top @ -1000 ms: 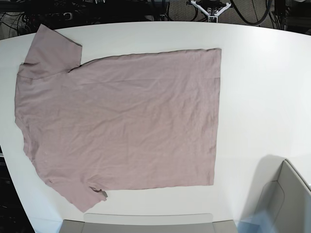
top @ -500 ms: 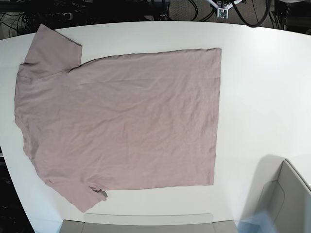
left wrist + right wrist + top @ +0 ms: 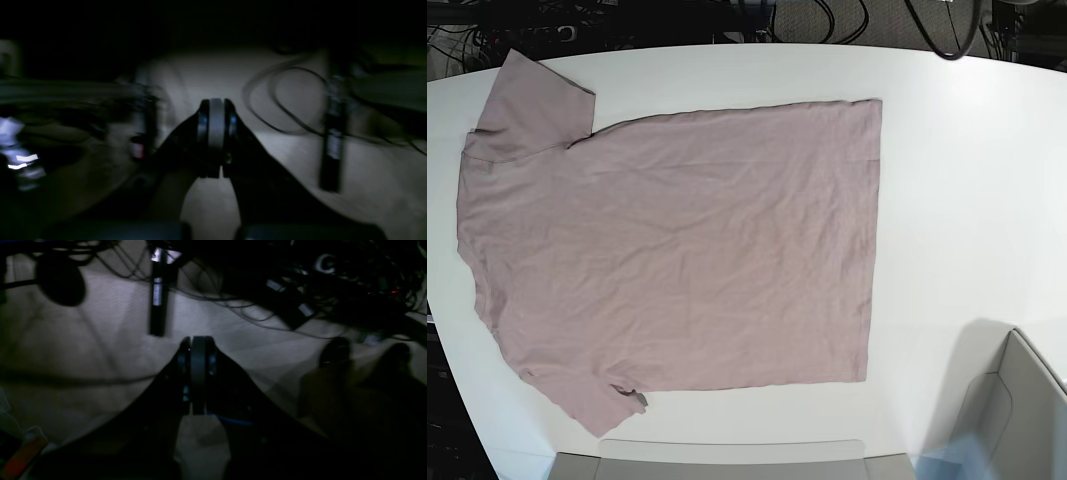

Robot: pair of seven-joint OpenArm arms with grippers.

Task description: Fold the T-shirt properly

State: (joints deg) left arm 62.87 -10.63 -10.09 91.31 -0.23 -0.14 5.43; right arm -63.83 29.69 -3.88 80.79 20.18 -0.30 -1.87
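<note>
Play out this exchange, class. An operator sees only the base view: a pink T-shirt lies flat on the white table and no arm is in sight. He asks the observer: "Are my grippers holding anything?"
Observer: No. The left wrist view shows the left gripper shut, with nothing between its pads.
Operator: And the right one?
Observer: The right gripper is shut and empty too.
Operator: Are they above the T-shirt?
Observer: Neither wrist view shows it. Both show cables on a dim floor.
</note>
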